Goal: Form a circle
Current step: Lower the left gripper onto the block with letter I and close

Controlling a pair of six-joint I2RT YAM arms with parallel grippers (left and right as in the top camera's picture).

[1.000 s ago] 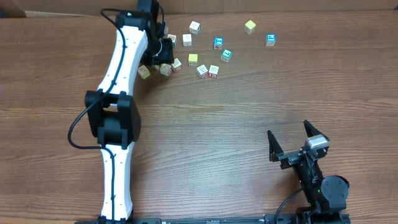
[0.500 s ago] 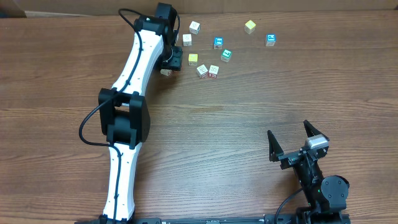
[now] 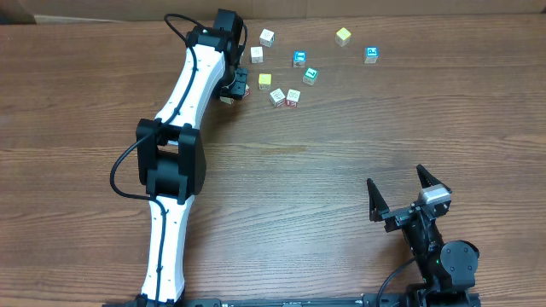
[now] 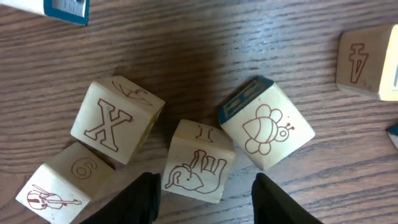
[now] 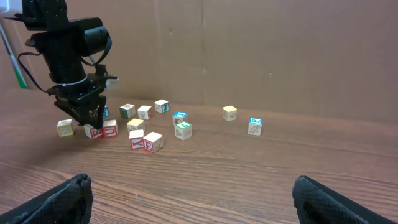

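The circle is a tight clump of small picture cubes: an X cube, an elephant cube, a bee cube and a violin cube. In the overhead view my left arm hides most of it. My left gripper hangs right over the clump, jaws open. The elephant cube's lower edge lies between the fingertips, close to the left one and with a gap on the right. The left gripper is a little left of centre, toward the back of the table. My right gripper stands wide open near the front right, with nothing in it.
Loose cubes lie right of the clump: a yellow one, a red-marked pair, a green one, blue ones and a pale yellow one. A cardboard wall stands behind the table.
My left arm has swung right and now covers some cubes that showed at its right a second ago. It has hardly moved in the last half second. The right arm is still.
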